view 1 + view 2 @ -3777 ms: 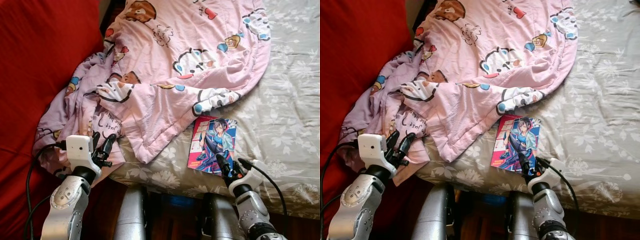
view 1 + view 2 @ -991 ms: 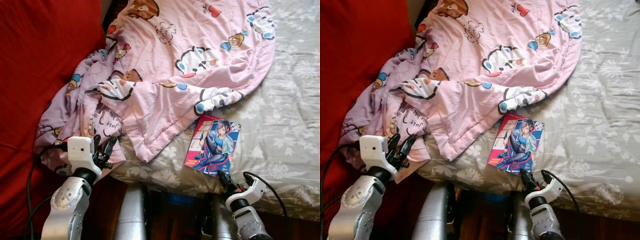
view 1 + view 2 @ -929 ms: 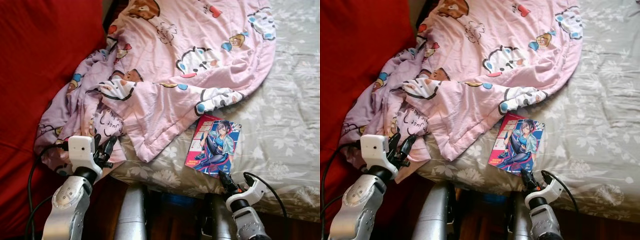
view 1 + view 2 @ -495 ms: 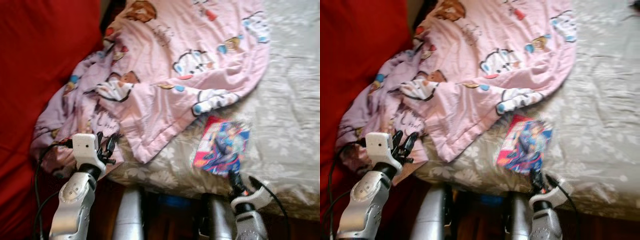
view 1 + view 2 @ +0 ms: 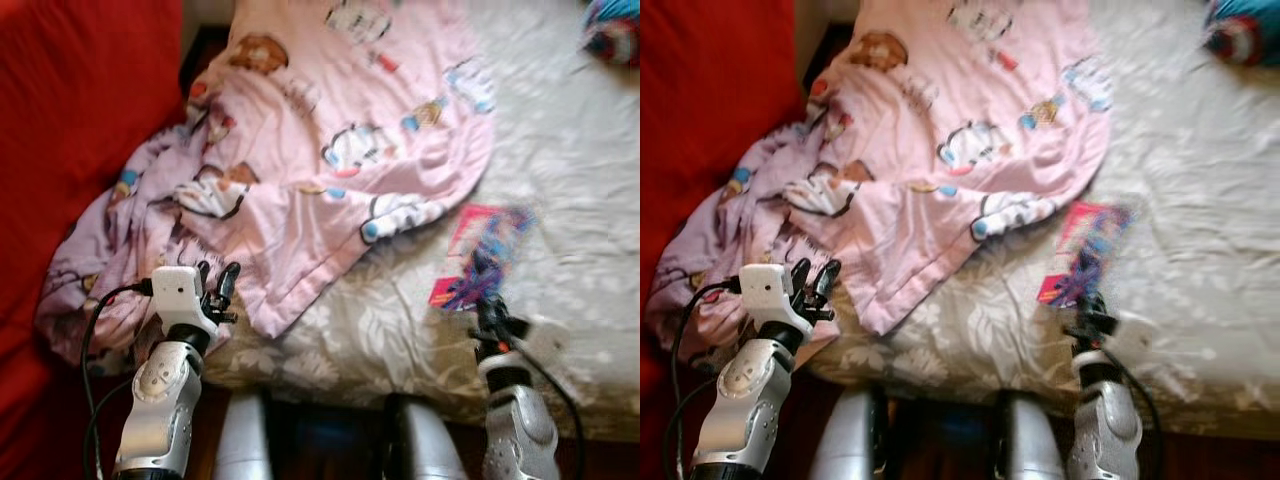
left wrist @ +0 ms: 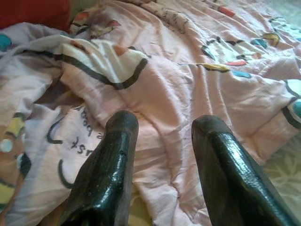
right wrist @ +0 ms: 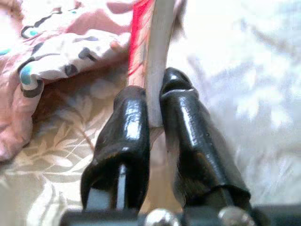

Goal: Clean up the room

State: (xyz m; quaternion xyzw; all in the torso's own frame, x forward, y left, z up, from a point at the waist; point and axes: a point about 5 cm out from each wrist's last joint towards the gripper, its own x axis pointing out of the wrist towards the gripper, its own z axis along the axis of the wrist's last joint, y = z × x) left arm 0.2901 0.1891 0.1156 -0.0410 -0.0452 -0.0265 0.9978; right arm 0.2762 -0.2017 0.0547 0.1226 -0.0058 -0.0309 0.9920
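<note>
Covering most of frame: bed [image 5: 590, 180] with grey floral sheet, rumpled pink cartoon blanket [image 5: 330, 130] spilling off edge toward red surface [image 5: 70, 110]. Left gripper [image 5: 218, 292] hovers empty, fingers spread, near blanket edge. Right gripper [image 7: 153, 136] clamps comic book [image 5: 485, 258] by its edge, book tilted above sheet. Judged: tidying early; blanket unfolded, book unstowed.

A red sofa [image 5: 70, 120] runs along the bed's left edge. At the bed's far right corner lies a blurred round thing [image 5: 612, 30], blue and red, on the grey floral sheet [image 5: 580, 160].
</note>
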